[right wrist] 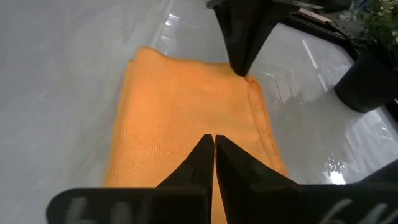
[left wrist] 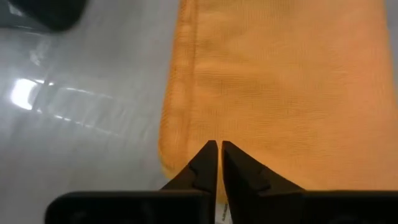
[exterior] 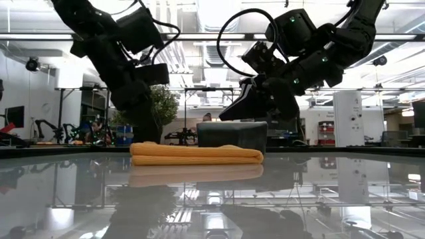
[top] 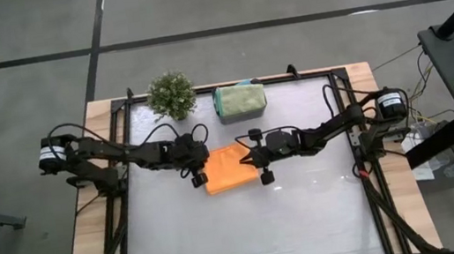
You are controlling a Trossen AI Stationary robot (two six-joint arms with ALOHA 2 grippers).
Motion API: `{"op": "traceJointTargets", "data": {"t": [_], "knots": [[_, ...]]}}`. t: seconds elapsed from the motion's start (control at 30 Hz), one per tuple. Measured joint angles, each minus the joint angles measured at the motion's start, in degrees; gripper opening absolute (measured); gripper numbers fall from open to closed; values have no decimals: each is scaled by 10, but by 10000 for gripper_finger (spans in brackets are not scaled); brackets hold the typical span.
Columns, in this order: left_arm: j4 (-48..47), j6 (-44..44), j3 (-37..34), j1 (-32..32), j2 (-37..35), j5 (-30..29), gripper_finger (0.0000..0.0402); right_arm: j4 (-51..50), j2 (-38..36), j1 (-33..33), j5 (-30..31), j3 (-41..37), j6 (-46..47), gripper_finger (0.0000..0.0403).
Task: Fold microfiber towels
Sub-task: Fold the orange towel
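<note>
Grey concrete floor (top: pixel 9 33) w/ dark seam lines around the glossy white desk (top: pixel 250 230); wood border. Open workshop behind: ceiling strip lights (exterior: pixel 212 10), white pillar (exterior: pixel 348 118).

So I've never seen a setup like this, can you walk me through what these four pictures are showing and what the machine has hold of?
It is a robot with two dark arms working at a table. One picture looks straight down from above, one looks level across the tabletop, and two come from cameras on the arms' wrists.

In the middle lies a folded orange microfiber towel. The left gripper is at one edge of it and the right gripper in the air above the opposite edge. Both are shut, fingers pressed together; whether fabric is pinched between the left one's is not visible.

At the far edge stand a small potted plant and a grey bin topped by a folded green towel.
</note>
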Motion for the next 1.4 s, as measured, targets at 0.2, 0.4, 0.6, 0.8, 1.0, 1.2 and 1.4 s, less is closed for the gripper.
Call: {"op": "traceJointTargets", "data": {"t": [0.2, 0.4, 0.6, 0.8, 1.0, 1.2, 1.4], "knots": [[-8, -20, 1, 0, 5, 1, 65, -4, 0, -6, 0, 0, 0, 9], [-14, -51, 1, 0, 36, -1, 118, -9, 0, -6, -1, 0, 0, 9], [-9, -47, 14, 1, 77, 33, 123, -11, 0, -8, 0, 0, -1, 9], [-15, -18, 21, 0, 73, 42, 106, -11, 0, -11, 0, 0, -4, 9], [-17, 3, 23, 0, 62, 50, 19, -11, 0, -19, 0, 0, 0, 9], [-16, -1, 23, 0, 54, 59, 1, -11, 0, -22, 0, 0, 1, 9], [-17, 14, 28, 0, 15, 21, 0, -16, 0, -22, -1, 0, 6, 9]]}}
